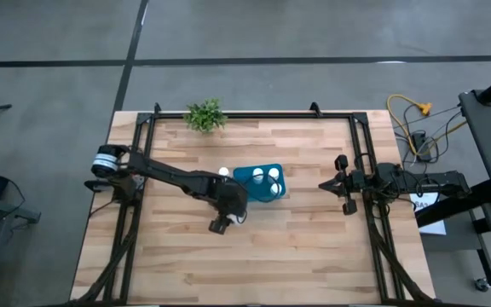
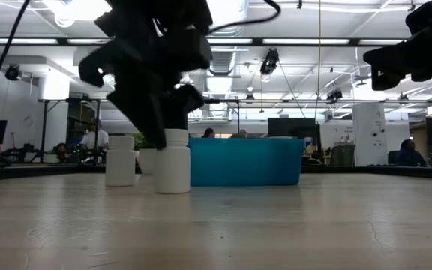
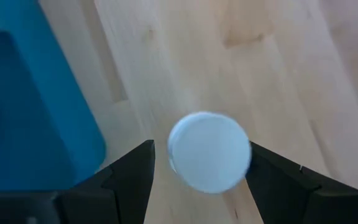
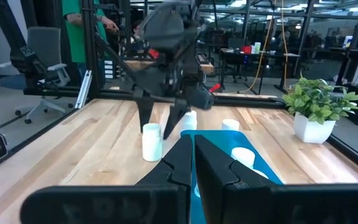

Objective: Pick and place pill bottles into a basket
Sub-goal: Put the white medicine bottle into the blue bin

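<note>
A white pill bottle (image 3: 209, 151) stands upright on the table just in front of the teal basket (image 1: 247, 189). My left gripper (image 1: 235, 218) is open and points down over the bottle, one finger on each side of its cap; a gap shows beside one finger (image 3: 135, 177). The low view shows the bottle (image 2: 172, 171) with its base on the wood. Three bottles (image 1: 271, 177) stand in the basket. Two more bottles (image 2: 120, 160) stand on the table past the basket's left end. My right gripper (image 4: 191, 155) is shut and empty, above the table's right edge (image 1: 324, 184).
A small green plant (image 1: 205, 115) in a white pot stands at the table's far edge. Dark frame rails (image 1: 135, 196) run along the table's left and right sides. Bare wood lies in front of the basket. People and furniture show in the room beyond.
</note>
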You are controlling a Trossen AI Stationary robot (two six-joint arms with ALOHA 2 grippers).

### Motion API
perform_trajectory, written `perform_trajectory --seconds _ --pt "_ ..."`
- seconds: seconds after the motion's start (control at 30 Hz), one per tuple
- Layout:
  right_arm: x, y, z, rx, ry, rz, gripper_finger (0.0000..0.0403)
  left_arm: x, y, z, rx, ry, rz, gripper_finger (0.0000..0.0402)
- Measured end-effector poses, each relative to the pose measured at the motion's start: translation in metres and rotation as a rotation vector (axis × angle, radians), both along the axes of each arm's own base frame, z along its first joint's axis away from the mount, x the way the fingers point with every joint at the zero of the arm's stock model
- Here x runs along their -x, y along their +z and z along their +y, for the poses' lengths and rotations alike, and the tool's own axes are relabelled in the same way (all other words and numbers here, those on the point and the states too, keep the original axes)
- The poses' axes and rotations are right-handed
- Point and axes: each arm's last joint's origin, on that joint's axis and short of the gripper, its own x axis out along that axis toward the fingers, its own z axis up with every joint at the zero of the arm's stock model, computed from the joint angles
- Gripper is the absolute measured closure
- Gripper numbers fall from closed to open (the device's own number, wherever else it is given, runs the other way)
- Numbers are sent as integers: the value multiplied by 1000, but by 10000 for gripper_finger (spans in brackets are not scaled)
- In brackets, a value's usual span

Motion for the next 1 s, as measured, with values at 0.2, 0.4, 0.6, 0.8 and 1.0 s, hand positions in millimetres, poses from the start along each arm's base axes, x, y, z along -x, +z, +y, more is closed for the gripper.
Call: perform_trajectory --seconds 0.2,0.4,0.6,0.8,1.0 --pt "0 0 0 -1 0 0 394 -13 -20 -2 -13 -9 67 180" --pt "0 0 0 3 -2 0 394 -20 -9 -2 -20 -31 28 180" --pt "0 0 0 4 0 1 394 -19 4 -2 -16 -31 -10 180" --pt "0 0 0 0 0 1 394 -17 3 -2 -18 -30 10 180" --pt "0 0 0 3 -1 -1 394 -17 2 -2 -20 -30 18 183"
